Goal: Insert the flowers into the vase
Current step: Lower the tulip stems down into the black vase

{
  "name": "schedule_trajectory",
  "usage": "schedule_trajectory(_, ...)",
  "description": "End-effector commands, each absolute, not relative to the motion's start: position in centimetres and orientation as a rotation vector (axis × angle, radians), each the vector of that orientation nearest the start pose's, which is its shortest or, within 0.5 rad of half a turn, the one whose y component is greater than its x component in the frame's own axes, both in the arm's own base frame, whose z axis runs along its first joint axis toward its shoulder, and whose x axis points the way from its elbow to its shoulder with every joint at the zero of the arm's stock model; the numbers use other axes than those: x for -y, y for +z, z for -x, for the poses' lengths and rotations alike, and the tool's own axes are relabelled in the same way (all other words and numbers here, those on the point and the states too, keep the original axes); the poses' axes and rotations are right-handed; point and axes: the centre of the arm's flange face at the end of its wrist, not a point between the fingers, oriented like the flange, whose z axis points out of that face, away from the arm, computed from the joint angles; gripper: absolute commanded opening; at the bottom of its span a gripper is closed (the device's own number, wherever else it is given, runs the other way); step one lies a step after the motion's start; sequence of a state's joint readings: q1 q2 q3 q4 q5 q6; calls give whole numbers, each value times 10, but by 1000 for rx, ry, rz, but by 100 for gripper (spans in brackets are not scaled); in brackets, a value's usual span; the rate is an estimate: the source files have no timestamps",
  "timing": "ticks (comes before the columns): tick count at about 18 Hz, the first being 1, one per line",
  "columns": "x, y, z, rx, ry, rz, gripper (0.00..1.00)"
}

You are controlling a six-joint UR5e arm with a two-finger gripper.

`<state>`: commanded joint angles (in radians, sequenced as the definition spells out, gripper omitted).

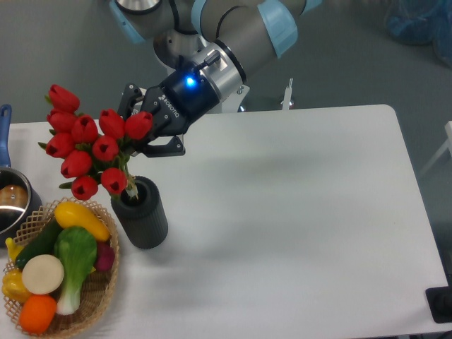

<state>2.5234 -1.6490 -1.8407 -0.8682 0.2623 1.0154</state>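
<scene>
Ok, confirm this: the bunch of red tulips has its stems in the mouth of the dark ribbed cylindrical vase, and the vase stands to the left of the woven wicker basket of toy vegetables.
One thing is wrong. In the camera view, the dark ribbed cylindrical vase stands to the right of the woven wicker basket, not the left. The bunch of red tulips does have its stems in the vase's mouth.

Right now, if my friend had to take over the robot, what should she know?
Gripper: up by the flowers, just above the vase; whether it grips the stems is hidden by the buds.
Flowers: stem ends reach into the vase mouth, and the bunch leans left over the basket.
Done: stems started in.
Left: seat the bunch, let go, and back away.
</scene>
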Motion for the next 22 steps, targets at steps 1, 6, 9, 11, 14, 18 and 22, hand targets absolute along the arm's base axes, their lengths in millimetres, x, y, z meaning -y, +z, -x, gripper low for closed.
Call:
schedule_trajectory(1, -478, 457, 277, -307, -509, 1822, 19)
schedule_trajectory(6, -474, 434, 269, -340, -503, 1819, 19)
schedule_trajectory(9, -477, 429, 269, -351, -505, 1819, 19)
schedule_trajectory(11, -477, 422, 269, -353, -510, 1821, 19)
schedule_trajectory(14, -477, 410, 267, -361, -514, 1822, 19)
schedule_trajectory(18, -473, 392, 261, -377, -517, 1820, 19)
schedule_trajectory(22, -471, 375, 259, -388, -522, 1820, 20)
